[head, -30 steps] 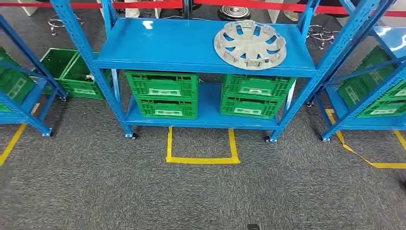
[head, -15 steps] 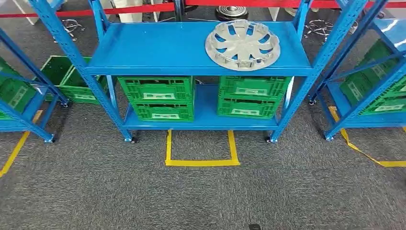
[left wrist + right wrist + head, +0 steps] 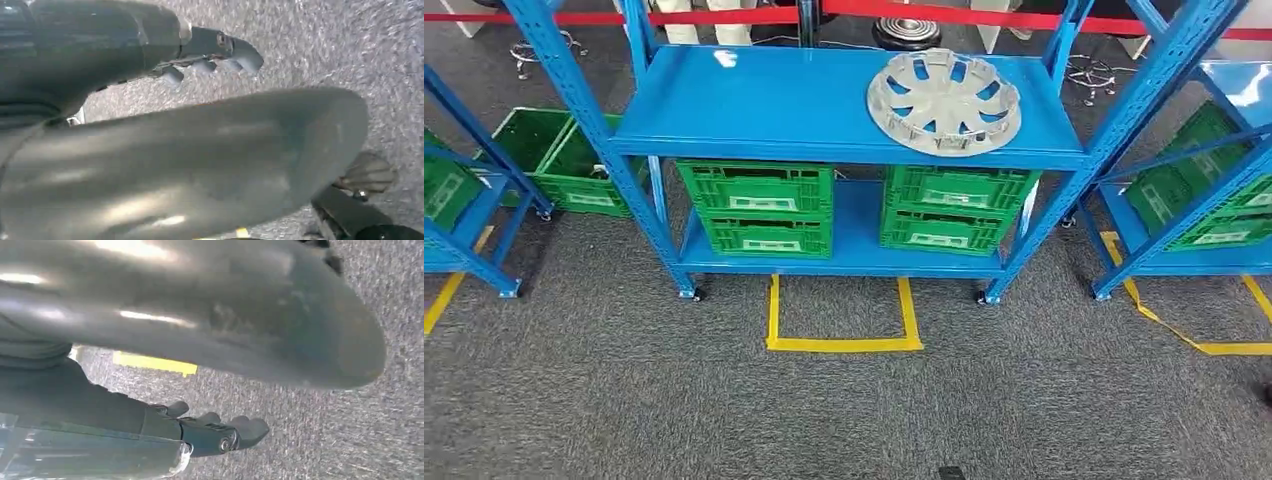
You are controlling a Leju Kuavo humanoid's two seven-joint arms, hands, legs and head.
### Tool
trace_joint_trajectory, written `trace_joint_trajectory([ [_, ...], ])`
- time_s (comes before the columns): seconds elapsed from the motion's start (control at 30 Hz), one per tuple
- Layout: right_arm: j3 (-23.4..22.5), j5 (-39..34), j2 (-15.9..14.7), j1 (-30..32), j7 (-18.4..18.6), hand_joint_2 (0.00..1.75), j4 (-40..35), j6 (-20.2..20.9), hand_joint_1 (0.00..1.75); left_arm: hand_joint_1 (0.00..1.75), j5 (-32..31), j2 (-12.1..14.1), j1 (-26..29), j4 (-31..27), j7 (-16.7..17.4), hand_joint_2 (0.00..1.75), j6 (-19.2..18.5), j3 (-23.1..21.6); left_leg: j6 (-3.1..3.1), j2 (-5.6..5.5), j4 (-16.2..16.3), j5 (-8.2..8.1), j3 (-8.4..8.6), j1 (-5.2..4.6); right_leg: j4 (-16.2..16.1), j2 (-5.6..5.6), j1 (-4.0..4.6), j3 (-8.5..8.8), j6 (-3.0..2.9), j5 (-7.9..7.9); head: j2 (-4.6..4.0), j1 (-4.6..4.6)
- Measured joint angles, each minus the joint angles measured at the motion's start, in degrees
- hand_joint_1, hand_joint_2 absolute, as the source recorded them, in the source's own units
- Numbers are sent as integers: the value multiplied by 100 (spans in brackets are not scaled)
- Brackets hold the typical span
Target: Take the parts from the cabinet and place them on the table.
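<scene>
Your left hand [image 3: 210, 52] hangs over grey carpet [image 3: 844, 410] holding nothing, fingers extended and slightly apart; your right hand [image 3: 215, 432] does likewise on its side. Ahead you face a blue cabinet [image 3: 754, 100], the largest thing before you. Green crates [image 3: 759, 210] sit stacked on its lower shelf. On the upper shelf, toward the right, lies the silver wheel cover [image 3: 944, 100], flat. Yellow tape [image 3: 842, 342] marks a square on the floor just before the cabinet.
</scene>
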Motion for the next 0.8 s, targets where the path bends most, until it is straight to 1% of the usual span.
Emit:
trace_joint_trajectory([
  [0.03, 0, 0, 0, 8, 0, 0, 0, 2, 0, 0, 0, 0, 4, 0, 0, 0, 0, 0, 18, 8, 1, -12, 8, -21, 454, 0, 1, -247, 0, -144, 0, 15],
  [0.07, 0, 0, 2, 21, 0, 0, 0, 0, 0, 0, 0, -2, 8, 0, 0, 0, 0, 0, 36, 9, 1, -24, 23, -39, 640, 0, 1, -374, -17, -121, 0, 35],
  [0.1, 0, 0, 4, 32, 0, 0, 0, 0, 0, 0, 0, 0, 9, 0, 0, 0, -2, 0, 51, 3, 1, -36, 46, -64, 538, 0, 17, -358, -54, 50, 0, 44],
  [0.13, 0, 0, 2, 30, 0, 0, 0, 2, 0, 0, 0, -4, 8, 0, 0, 0, -2, 0, 61, -4, 1, -50, 74, -90, 231, 0, 37, -246, -104, 304, 0, 70],
  [0.17, 0, 0, 2, 23, 0, 0, 0, 0, 0, 0, 0, -6, 5, 0, 0, 0, -2, 0, 62, -11, 1, -69, 110, -118, -229, 3, 70, -60, -174, 598, 0, 109],
  [0.2, 0, 0, -2, 18, 0, 0, 0, 0, 0, 0, 0, -11, 3, 0, 0, 0, -2, 0, 66, -14, -2, -87, 144, -127, -739, 4, 126, 151, -287, 885, 0, 151],
  [0.23, 0, 0, -42, 11, 0, 0, 2, 0, 0, 0, 0, -50, 1, 2, 0, 0, -6, 0, 60, -10, -8, -104, 146, -141, -883, -13, 148, 245, -398, 800, 0, 107],
  [0.27, 0, 0, -33, 14, 0, 0, 2, 0, 0, 0, 0, -39, -5, -2, 2, 0, -2, 0, 40, -20, 4, -105, 119, -125, -1012, -19, 168, 283, -393, 832, 0, 98],
  [0.3, 0, 2, -33, -1, 0, 0, 2, 0, 0, 0, 0, -39, -7, -2, 0, 0, -2, 0, 5, -17, 0, -92, 97, -118, -1053, -29, 183, 282, -408, 792, 0, 155],
  [0.33, 0, 0, -33, 0, 0, 0, 2, 0, 0, 0, 0, -39, -8, -2, -2, 0, -4, 0, -18, -9, -18, -86, 98, -104, -1061, -21, 193, 283, -409, 792, 0, 157],
  [0.37, 0, 2, -33, 15, 0, 0, 4, 0, 0, 0, 0, -39, -11, -2, 2, 0, -6, 0, -46, -9, -50, -82, 122, -112, -1132, -24, 184, 313, -421, 808, 0, 151],
  [0.4, 0, 0, -6, 26, 0, 0, 2, 0, 0, 0, 0, -19, 0, -2, 2, 0, -4, 0, -63, -9, -19, -146, 142, -115, -1288, -56, 95, 408, -374, 882, 0, 190],
  [0.43, 0, 0, -24, 16, 0, 0, 11, -7, 0, 0, 0, -24, 1, 0, 0, 0, -4, 0, -110, -22, 104, -236, 92, -124, -1368, -51, 92, 462, -395, 899, 0, 155],
  [0.47, 0, 0, -22, 3, 0, 0, 11, -7, 0, 0, 0, -26, -3, 0, -2, 0, -4, 0, -145, -31, 434, -436, -84, -103, -1386, -56, 82, 473, -406, 913, 0, 100],
  [0.5, 0, 0, -18, -2, 0, 0, 11, -5, 0, 0, 0, -24, -4, -2, -2, 0, -4, 0, -190, -36, 862, -630, -310, -70, -1385, -56, 74, 473, -404, 911, 0, 55],
  [0.53, 0, 0, -2, 2, 0, 0, 9, 0, 0, 0, 0, -17, 0, -2, -2, 0, -4, 0, -233, -38, 1223, -755, -510, -32, -1380, -56, 72, 479, -401, 900, 0, 31],
  [0.57, 0, 0, 2, 8, 0, 0, 11, 0, 0, 0, 0, -15, 8, -2, 2, 0, -4, 0, -270, -36, 1455, -793, -661, -1, -1375, -56, 63, 482, -382, 887, 0, 17],
  [0.6, 0, 0, 2, 12, 0, 0, 11, 2, 0, 0, 0, -13, 15, -2, 2, 0, -4, 0, -307, -31, 1449, -684, -697, 27, -1360, -53, 45, 488, -358, 872, 0, 0],
  [0.63, 0, 0, 0, 18, 0, 0, 11, 2, 0, 0, 0, -6, 16, -2, 2, 0, -4, 0, -343, -22, 1208, -451, -609, 56, -1335, -47, 18, 500, -317, 845, 0, -31],
  [0.67, 0, 0, 2, 18, 0, 0, 11, 0, 0, 0, 0, -4, 15, -2, 2, 0, -4, 0, -387, -9, 780, -152, -406, 90, -1295, -37, -19, 516, -270, 805, 0, -63],
  [0.7, 0, 0, 2, 12, 0, 0, 11, 0, 0, 0, 0, -2, 14, -2, 2, 0, -4, 0, -438, 13, 295, 118, -169, 132, -1235, -31, -48, 526, -215, 750, 0, -85],
  [0.73, 0, 0, -4, 10, 0, 0, 13, 0, 0, 0, 0, -9, 13, 0, 2, 0, -4, 0, -492, 15, 158, -6, -83, 123, -1184, -19, -37, 515, -155, 698, 0, -136],
  [0.77, 0, 2, -15, -4, 0, 0, 15, 2, 0, 0, 0, -28, 6, 2, 0, 0, -4, 0, -385, 9, 90, -9, -71, 114, -1092, -12, -13, 486, -104, 651, 0, -226],
  [0.8, 0, 2, -11, -6, 0, 0, 15, 0, 0, 0, 0, -24, 8, 0, -2, 0, -4, 0, -281, 10, 129, -25, -90, 110, -1114, -5, -1, 485, -84, 660, 0, -166],
])
